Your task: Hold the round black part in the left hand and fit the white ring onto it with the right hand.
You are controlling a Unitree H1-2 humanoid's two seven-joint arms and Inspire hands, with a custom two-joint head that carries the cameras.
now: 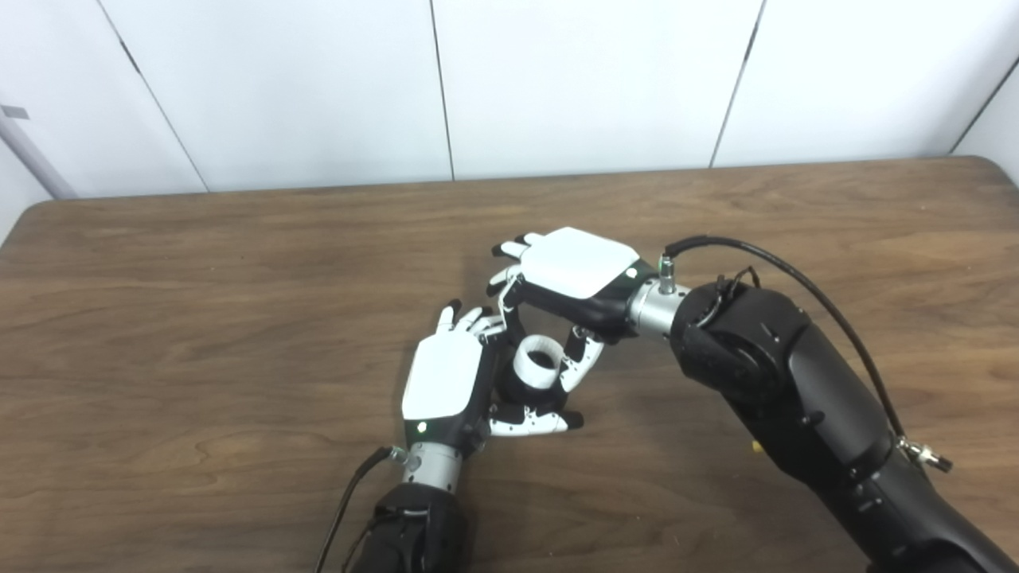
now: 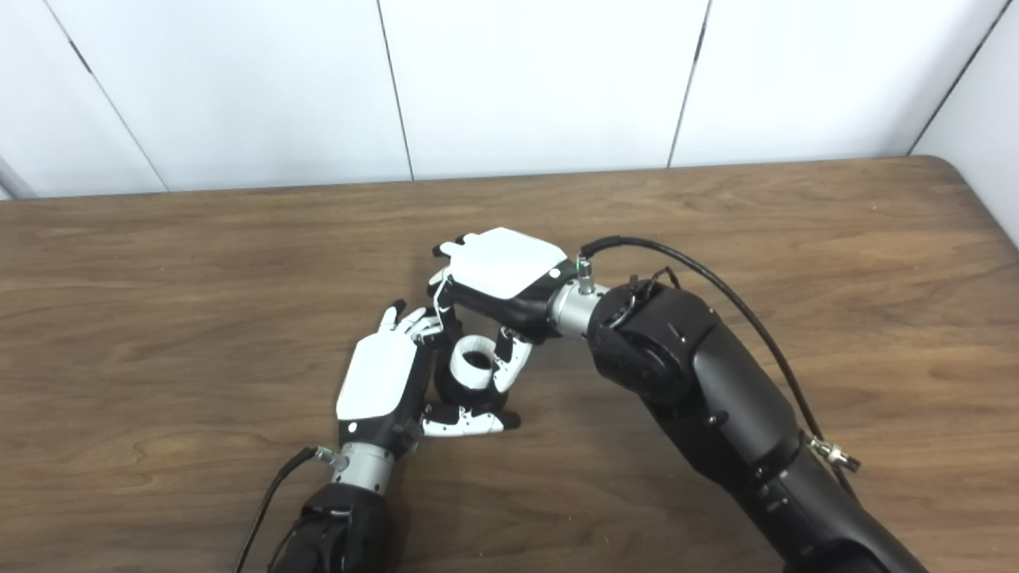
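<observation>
My left hand [image 1: 446, 382] is near the table's middle front and is shut on the round black part [image 1: 519, 391], which sits between its fingers and thumb. The white ring [image 1: 538, 362] sits on top of the black part, tilted a little. My right hand [image 1: 573, 274] reaches in from the right, just above and behind the ring. Its thumb [image 1: 579, 360] touches the ring's right side and its fingers come down on the ring's far-left side. The same scene shows in the right eye view, with the ring [image 2: 475, 362] between both hands.
The brown wooden table [image 1: 239, 318] stretches wide on all sides. A white panelled wall [image 1: 557, 79] stands behind its far edge. A black cable [image 1: 796, 278] loops over my right forearm.
</observation>
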